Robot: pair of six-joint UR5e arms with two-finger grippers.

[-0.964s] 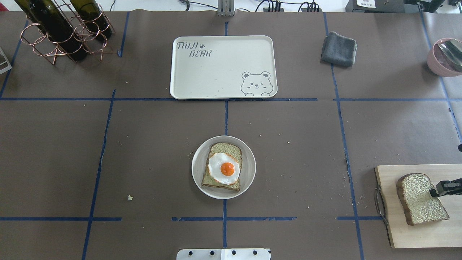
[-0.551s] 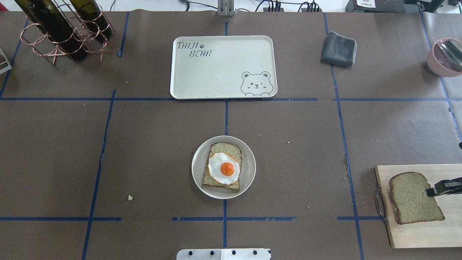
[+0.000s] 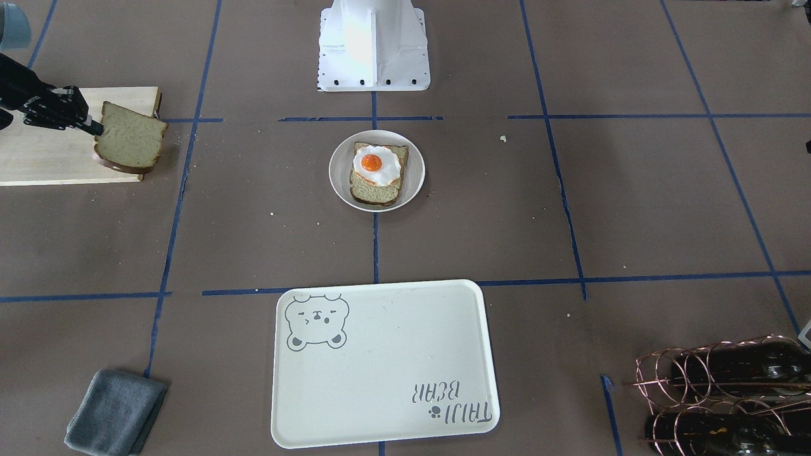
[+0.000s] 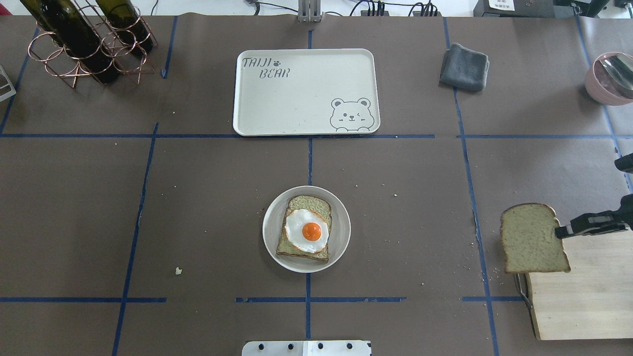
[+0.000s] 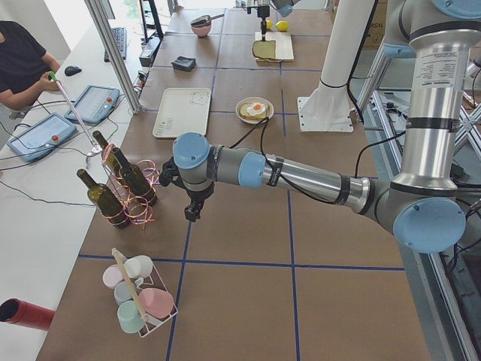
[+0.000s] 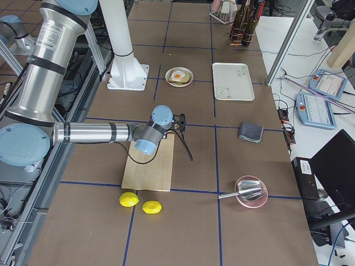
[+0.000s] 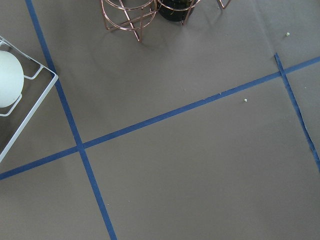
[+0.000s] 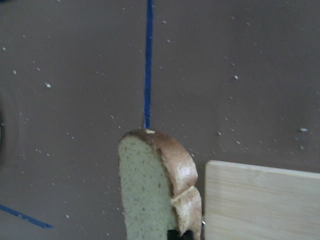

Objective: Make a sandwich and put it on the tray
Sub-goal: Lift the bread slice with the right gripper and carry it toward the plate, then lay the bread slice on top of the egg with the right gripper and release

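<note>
A small round white plate point(image 4: 341, 232) sits mid-table with a bread slice point(image 4: 302, 203) and a fried egg point(image 4: 307, 230) on top. It shows in the front view too point(image 3: 413, 166). My right gripper point(image 4: 561, 231) is shut on the edge of a second bread slice point(image 4: 530, 240) and holds it in the air over the left end of the cutting board; the slice also shows in the front view point(image 3: 130, 136) and the right wrist view point(image 8: 150, 190). The white bear tray point(image 4: 296, 99) lies bare at the far middle. My left gripper shows only in the left side view; it is empty, but I cannot tell whether it is open or shut.
A pale wooden cutting board point(image 4: 583, 291) lies at the right edge. A grey cloth point(image 4: 464, 66) lies far right, a pink bowl point(image 4: 606, 79) at the far right edge. A copper rack with dark bottles point(image 4: 84, 42) stands far left. Two lemons point(image 6: 141, 203) lie beyond the board.
My right gripper has lifted the second bread slice off the cutting board and carried it up and to the left, past the board's left edge.
</note>
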